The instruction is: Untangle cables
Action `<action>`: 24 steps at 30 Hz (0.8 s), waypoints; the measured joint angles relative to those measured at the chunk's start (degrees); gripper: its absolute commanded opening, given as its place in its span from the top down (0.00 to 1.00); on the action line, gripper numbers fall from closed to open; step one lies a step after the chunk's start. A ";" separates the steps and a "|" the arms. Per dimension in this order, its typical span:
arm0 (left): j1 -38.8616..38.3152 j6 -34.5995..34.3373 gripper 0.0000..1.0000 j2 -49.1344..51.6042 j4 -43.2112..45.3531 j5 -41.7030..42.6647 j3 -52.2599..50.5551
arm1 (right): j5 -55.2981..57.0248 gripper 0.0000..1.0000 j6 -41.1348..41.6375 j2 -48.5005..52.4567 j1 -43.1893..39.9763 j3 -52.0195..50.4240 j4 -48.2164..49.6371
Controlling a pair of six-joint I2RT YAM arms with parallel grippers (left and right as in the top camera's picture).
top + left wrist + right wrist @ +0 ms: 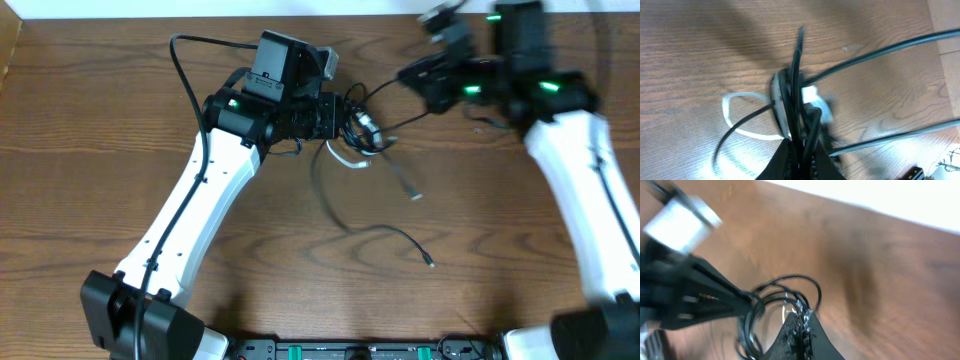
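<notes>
we see a brown wood-grain table (480, 260) spread beneath everything, and a pale white strip (200, 8) running beyond its far edge; what that strip is, we cannot tell.

Tangled black and white cables (358, 132), ends trailing

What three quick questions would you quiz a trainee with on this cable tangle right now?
1. True or false: the left tool is shut on the cables.
2. Multiple choice: in the left wrist view, what colour is the cable loop left of that bundle? A white, B red, C yellow.
3. Short answer: in the overhead view, which tool touches the loose plug end on the table?
Key: 1 true; 2 A; 3 neither.
</notes>
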 measured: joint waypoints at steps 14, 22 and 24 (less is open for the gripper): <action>0.02 0.04 0.93 0.90 -1.07 -2.40 0.00 | 7.87 0.99 8.96 -26.58 -21.31 0.02 -1.01; 0.09 0.04 0.92 0.92 -1.05 -2.40 0.00 | 8.31 0.75 10.32 -27.28 -21.86 0.07 -4.79; 0.09 0.04 0.93 0.92 -0.96 -2.40 0.00 | 6.32 0.56 9.27 -25.03 -21.29 0.11 -5.64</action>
